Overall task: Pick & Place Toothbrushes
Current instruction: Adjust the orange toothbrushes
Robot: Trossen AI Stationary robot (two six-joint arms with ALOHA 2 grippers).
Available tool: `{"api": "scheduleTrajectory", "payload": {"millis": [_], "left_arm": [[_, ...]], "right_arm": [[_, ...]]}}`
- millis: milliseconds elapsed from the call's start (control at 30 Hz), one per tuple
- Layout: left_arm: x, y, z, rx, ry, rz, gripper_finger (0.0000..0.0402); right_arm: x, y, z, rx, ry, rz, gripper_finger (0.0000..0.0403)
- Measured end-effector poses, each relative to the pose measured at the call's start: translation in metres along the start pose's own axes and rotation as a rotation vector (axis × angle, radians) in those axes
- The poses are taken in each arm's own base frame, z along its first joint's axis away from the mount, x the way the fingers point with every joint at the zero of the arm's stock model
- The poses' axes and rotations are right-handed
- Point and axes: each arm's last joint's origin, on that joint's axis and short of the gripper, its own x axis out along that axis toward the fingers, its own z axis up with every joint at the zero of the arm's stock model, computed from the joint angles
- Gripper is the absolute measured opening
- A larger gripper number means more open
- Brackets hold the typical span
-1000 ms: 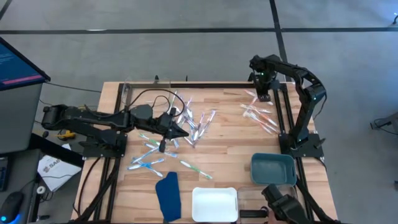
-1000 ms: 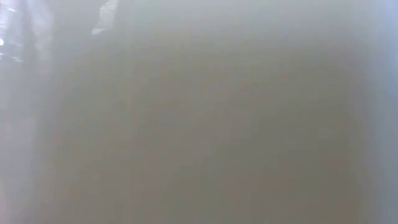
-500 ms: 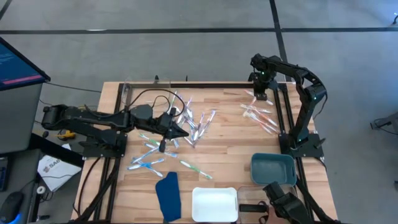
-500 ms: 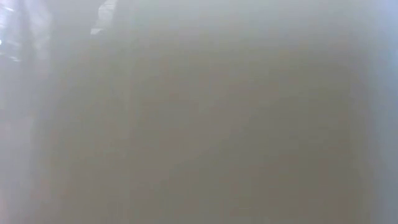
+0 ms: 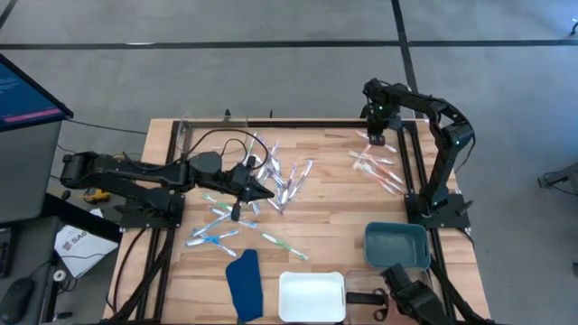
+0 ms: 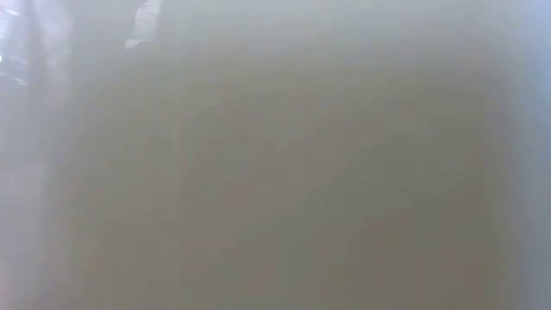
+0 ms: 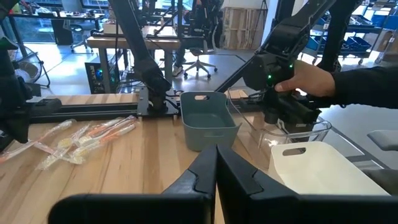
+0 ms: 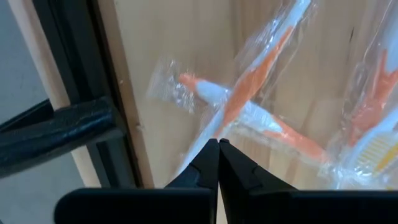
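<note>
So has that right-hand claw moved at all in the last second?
Barely: the right gripper stays over the orange toothbrushes near the table's far edge, shifting only slightly.

Wooden slat table (image 5: 316,217), butcher-block top; teal-grey bin (image 5: 396,246) near its right front corner, with handle slot visible in the left wrist view (image 7: 208,118); white tray (image 5: 312,296) at the front edge, middle; clear plastic container (image 7: 283,127) just beside both, partly hidden; dark blue cloth-like piece (image 5: 244,284) left of the white tray; monitor (image 5: 27,95) off the table's left; a person's hand (image 7: 314,78) and dark sleeve (image 7: 367,84) over the clear container; low view fogged, possibly blocked.
</note>
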Motion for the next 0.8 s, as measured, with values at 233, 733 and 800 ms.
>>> {"api": "scheduleTrajectory", "payload": {"millis": [233,733,800], "left_arm": [[0.0,0.0,0.0,0.0,-0.001,0.0,0.0003],[0.0,0.0,0.0,0.0,-0.002,0.0,0.0002],[0.0,0.0,0.0,0.001,-0.002,0.0,0.0002]], "right_arm": [[0.004,-0.001,0.004,0.033,-0.001,-0.001,0.0],[0.003,-0.002,0.015,0.067,-0.047,-0.055,0.0],[0.003,-0.004,0.017,0.073,-0.059,-0.077,0.0]]}}
